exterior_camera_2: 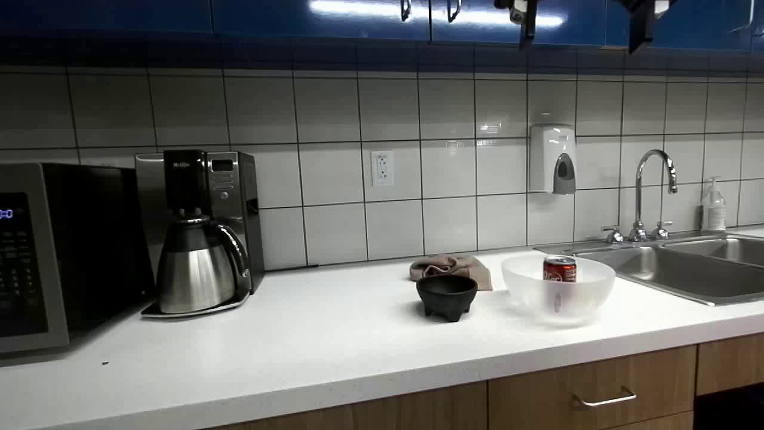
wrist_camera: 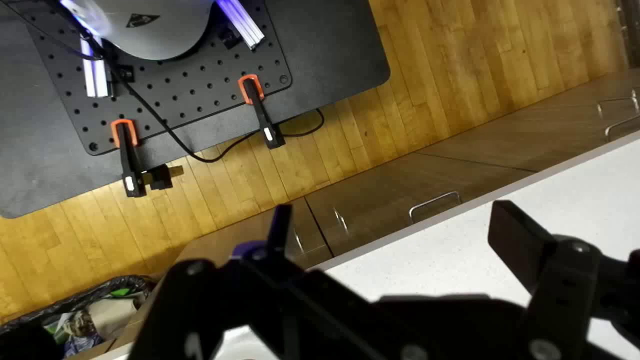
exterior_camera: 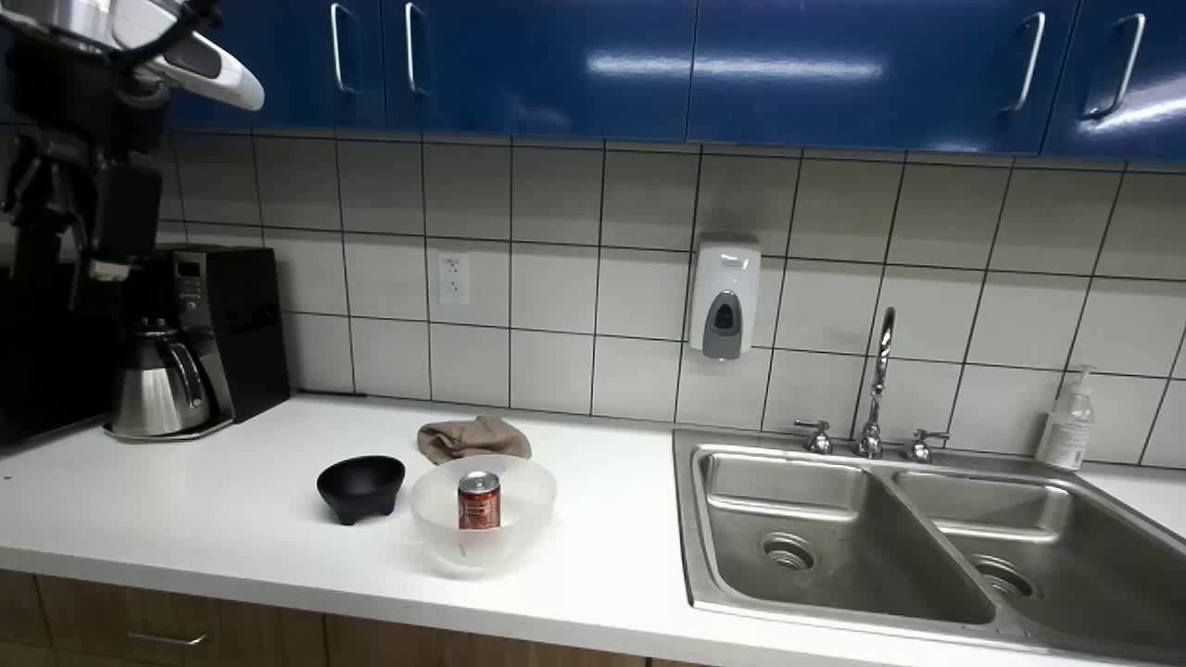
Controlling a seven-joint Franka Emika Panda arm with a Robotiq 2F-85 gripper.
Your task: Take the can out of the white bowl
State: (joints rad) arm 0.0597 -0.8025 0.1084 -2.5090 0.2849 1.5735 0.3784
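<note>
Shiny blue cupboards [exterior_camera: 547, 65] go all the way across the top. Below them is a wall [exterior_camera: 556, 278] of pale tiles with dark lines. The long white counter [exterior_camera_2: 298, 352] runs along the wall in both exterior views. A silver sink [exterior_camera: 936, 533] with two tubs is set into it. In an exterior view, a dark microwave [exterior_camera_2: 101, 239] shows in part, and just beside it is a coffee maker [exterior_camera_2: 239, 191] with a silver pot [exterior_camera_2: 197, 275]. The black pincer [exterior_camera_2: 582, 48] hangs high up, much higher than the counter, in front of the cupboards in an exterior view. In the wrist view its two fingers [wrist_camera: 520, 240] are spread wide apart. The white bowl [exterior_camera_2: 525, 298] is big, round and cloudy. A brown cloth [exterior_camera: 474, 437] lies bunched up behind it. The small black bowl [exterior_camera_2: 447, 304] has stubby feet and sits near the white bowl, with a gap between them. The little red can [exterior_camera: 479, 508] stands upright inside the white bowl, silver top up. In an exterior view its lower part is hard to see through the cloudy side. The pincer is well apart from it.
</note>
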